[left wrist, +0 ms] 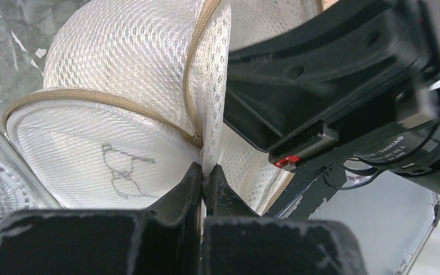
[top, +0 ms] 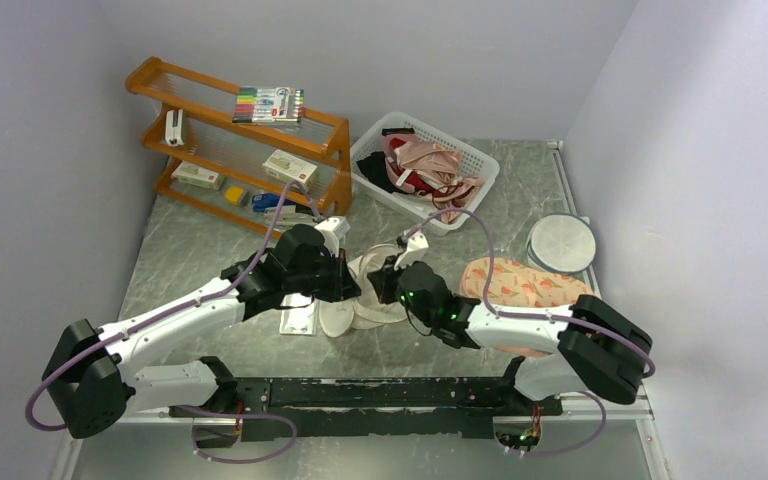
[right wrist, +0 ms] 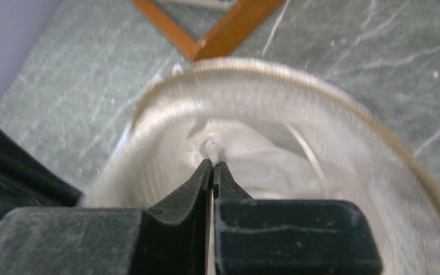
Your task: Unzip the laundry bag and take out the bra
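**Laundry bag (top: pixel 365 300) pinched from both sides**

It sits on the table (top: pixel 180 260) at the middle of the top view. The left hand (left wrist: pixel 203 177) is clamped on its mesh edge beside the zip (left wrist: pixel 190 86). The right hand (right wrist: pixel 212 167) is pressed together, tips at white cloth (right wrist: pixel 252 154) inside. Any hold there is too blurred to tell.

Upper left: wooden rack (top: pixel 339 160) with a marker set (top: pixel 269 104) on its top shelf. Upper centre: white basket (top: pixel 477 158) containing pink garments (top: pixel 422 165). Right of centre: peach patterned pad (top: pixel 515 284), with a grey round disc (top: pixel 562 243) just above it.
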